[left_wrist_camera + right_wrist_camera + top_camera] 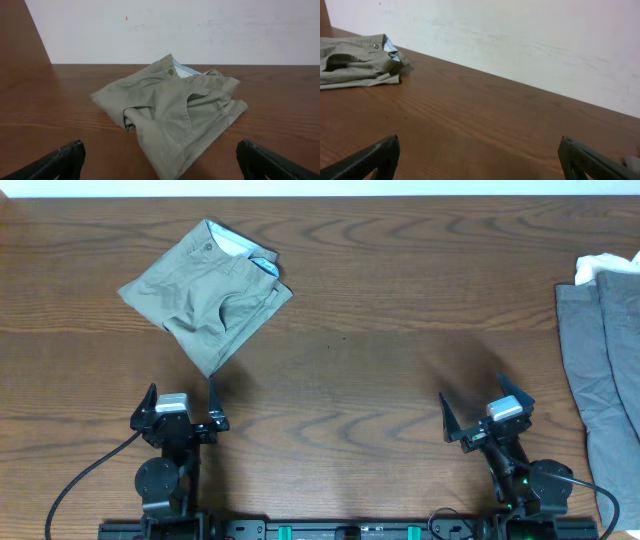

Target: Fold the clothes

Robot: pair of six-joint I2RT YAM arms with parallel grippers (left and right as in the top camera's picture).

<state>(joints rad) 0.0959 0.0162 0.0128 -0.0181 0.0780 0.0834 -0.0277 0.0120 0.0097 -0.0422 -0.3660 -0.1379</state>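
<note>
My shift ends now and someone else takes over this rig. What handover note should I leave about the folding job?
Left gripper: jaws open, empty, raised, near its base.
Right gripper: also open and empty, near its base.
Khaki shorts: far left of the table, lying crumpled and unfolded, touched by neither arm.
Grey garments: at the right edge, partly out of view, lying long and seemingly unfolded.
Still to fold: the khaki shorts, by the look of it.
Also left: the grey garments, closest to the right arm.
</note>
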